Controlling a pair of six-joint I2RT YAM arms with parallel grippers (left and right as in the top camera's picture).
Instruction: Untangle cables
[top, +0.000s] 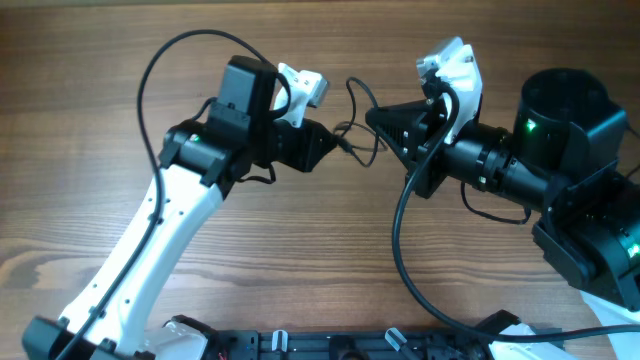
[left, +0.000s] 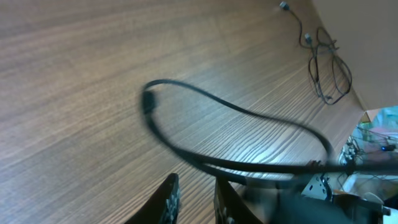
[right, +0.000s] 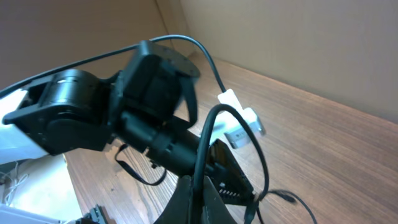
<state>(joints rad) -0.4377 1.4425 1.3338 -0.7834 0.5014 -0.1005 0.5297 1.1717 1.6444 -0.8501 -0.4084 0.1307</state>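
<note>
Two sets of fingers meet at the cables (top: 352, 128), far middle of the worktop (top: 100, 60).
Right fingers (right: 194, 202) are pressed together, pinching a strand that arcs upward. Left fingers (left: 166, 200) sit nearly together with a strand crossing their tips; I cannot tell whether they grip it.

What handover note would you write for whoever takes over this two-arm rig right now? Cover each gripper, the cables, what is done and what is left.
Grippers: the right gripper is shut on the looped cable, which rises from its fingers. The left gripper points tip to tip at it; whether it grips the cable cannot be told.
Cables: the looped cable hangs between the two grippers over the table. A second bundle lies loosely tangled near the table's right edge.
Done: one cable picked up.
Left: draw its loop out, then untangle the second bundle.
</note>
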